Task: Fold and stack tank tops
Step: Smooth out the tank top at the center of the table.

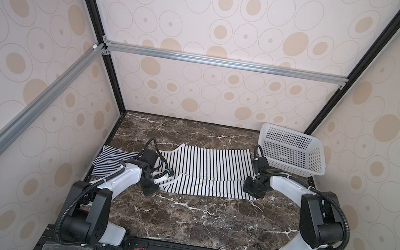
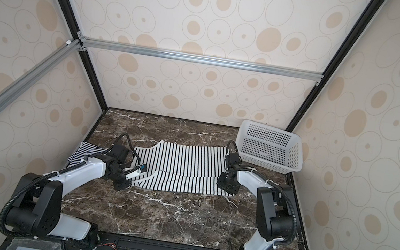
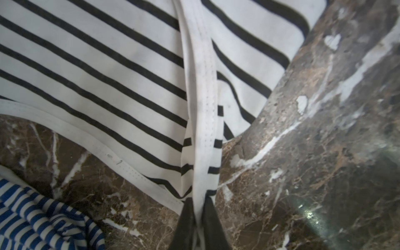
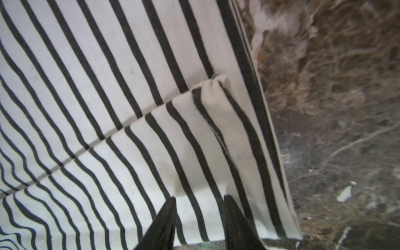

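Left hand is closed on the white binding strip at the strap end of the wide-striped tank top. In the left wrist view both black fingertips pinch the strip with no gap between them.

Narrow-striped tank top lies bunched at the left edge of the desk and is partly hidden behind the left arm. In the left wrist view a patch of bare desk shows between it and the wide-striped tank top.

Wide-striped tank top lies spread across the middle of the desk, straps to the left and hem to the right. Its near band is folded over onto the body, and the fold edge runs left to right in both top views.

Right hand is at the right end of that folded band, at the hem. Its fingertips stand apart at a moderate width with striped cloth showing between them. Whether they press on the cloth cannot be told.

White perforated basket stands tilted in the far right corner, just beyond the right hand.
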`<state>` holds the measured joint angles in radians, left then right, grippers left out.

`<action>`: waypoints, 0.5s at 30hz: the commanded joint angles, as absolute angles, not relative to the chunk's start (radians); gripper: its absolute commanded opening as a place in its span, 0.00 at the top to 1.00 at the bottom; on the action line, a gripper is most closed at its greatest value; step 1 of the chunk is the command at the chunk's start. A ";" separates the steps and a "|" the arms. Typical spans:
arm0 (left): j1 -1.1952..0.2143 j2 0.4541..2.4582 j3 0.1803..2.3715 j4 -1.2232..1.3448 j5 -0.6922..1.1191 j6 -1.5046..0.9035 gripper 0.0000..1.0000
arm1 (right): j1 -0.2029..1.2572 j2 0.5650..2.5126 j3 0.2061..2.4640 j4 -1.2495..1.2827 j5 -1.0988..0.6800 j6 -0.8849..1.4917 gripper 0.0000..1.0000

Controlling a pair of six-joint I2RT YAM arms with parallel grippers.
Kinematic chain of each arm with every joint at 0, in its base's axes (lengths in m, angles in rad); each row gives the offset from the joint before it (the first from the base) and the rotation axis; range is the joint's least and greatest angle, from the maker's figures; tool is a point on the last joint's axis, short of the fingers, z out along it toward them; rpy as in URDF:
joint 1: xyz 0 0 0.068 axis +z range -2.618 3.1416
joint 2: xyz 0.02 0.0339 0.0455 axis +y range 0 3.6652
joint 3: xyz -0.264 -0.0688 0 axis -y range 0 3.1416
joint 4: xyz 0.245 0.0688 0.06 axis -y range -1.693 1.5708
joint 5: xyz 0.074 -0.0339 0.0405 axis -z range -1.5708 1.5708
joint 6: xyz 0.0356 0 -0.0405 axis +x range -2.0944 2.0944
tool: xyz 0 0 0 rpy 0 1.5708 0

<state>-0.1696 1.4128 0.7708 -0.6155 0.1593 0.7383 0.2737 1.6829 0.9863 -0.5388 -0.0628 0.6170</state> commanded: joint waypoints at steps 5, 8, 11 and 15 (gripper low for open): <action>-0.146 1.433 0.796 -0.612 0.121 0.779 1.00 | 0.267 1.698 0.995 -0.568 -0.045 0.611 0.61; -0.132 1.430 0.814 -0.615 0.115 0.794 1.00 | 0.266 1.700 0.996 -0.571 -0.041 0.608 0.61; -0.123 1.440 0.839 -0.620 0.118 0.804 1.00 | 0.265 1.704 0.999 -0.580 -0.037 0.604 0.61; -0.118 1.479 0.870 -0.621 0.115 0.816 1.00 | 0.266 1.703 0.998 -0.581 -0.036 0.603 0.61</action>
